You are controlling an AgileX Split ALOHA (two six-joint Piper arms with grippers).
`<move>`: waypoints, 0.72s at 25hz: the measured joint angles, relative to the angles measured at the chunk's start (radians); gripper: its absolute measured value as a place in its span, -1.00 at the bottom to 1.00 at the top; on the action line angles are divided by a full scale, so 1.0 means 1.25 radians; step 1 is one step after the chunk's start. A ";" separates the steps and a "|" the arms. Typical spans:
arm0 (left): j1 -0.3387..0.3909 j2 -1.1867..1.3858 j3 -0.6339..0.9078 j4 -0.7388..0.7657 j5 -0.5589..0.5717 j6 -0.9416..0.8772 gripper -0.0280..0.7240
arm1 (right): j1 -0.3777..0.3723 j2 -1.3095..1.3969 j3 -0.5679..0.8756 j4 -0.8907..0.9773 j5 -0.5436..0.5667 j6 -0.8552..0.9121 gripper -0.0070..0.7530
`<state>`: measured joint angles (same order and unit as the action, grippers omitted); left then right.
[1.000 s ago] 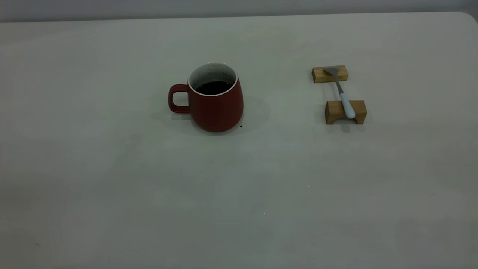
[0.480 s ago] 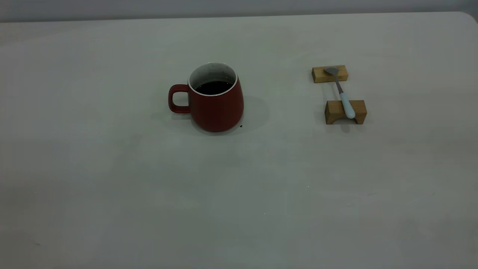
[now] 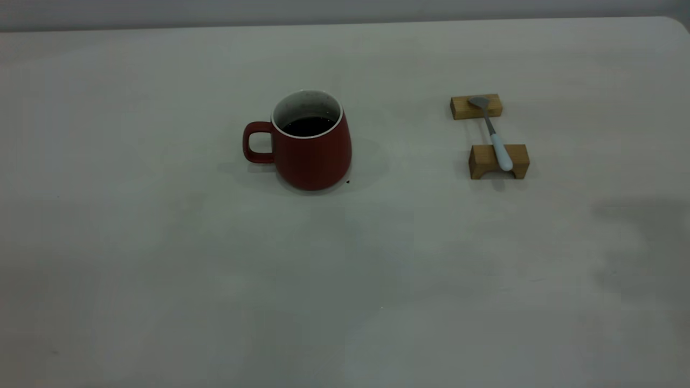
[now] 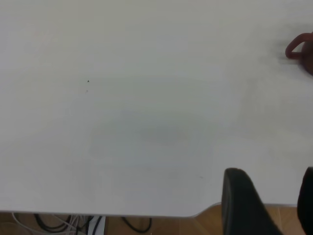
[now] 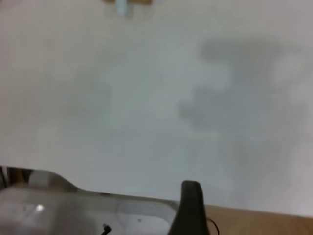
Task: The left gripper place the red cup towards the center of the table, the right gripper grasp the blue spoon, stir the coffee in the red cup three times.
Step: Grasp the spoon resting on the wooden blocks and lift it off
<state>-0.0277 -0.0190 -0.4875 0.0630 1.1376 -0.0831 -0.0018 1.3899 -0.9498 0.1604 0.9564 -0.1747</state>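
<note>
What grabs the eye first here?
The red cup stands upright near the table centre, handle toward the left arm's side, dark coffee inside. On the right arm's side, the blue spoon bridges two wooden blocks. Neither pincer is near them.

Both arms show little — matte black, blunt-tipped fingers (image 4: 239, 200) on each wrist view, unmarked.

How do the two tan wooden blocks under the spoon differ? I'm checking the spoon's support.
The far wooden block is a flat solid slab carrying the spoon's grey bowl; the near wooden block is taller, has an arched cut-out underneath, and carries the pale blue handle. Both are tan wood, and the blue spoon bridges them.
</note>
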 joint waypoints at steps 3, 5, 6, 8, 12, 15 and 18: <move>0.000 0.000 0.000 0.000 0.000 0.000 0.01 | 0.046 0.135 -0.033 0.002 -0.067 -0.003 0.92; 0.000 0.000 0.000 0.000 0.000 0.000 0.01 | 0.073 0.206 -0.049 0.009 -0.107 -0.001 0.93; 0.000 0.000 0.000 0.000 0.000 0.000 0.01 | 0.087 0.244 -0.054 0.015 -0.127 0.001 0.94; 0.000 0.000 0.000 0.000 0.000 0.000 0.01 | 0.116 0.310 -0.068 0.024 -0.164 0.003 0.94; 0.000 0.000 0.000 0.000 0.000 0.000 0.01 | 0.172 0.435 -0.122 0.040 -0.222 0.017 0.94; 0.000 0.000 0.000 0.000 0.000 0.000 0.01 | 0.201 0.524 -0.175 0.042 -0.228 0.033 0.94; 0.000 0.000 0.000 0.000 0.000 0.000 0.01 | 0.221 0.599 -0.230 0.047 -0.214 0.038 0.94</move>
<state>-0.0277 -0.0190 -0.4875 0.0630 1.1376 -0.0831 0.2742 2.1383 -1.2375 0.2195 0.6887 -0.1270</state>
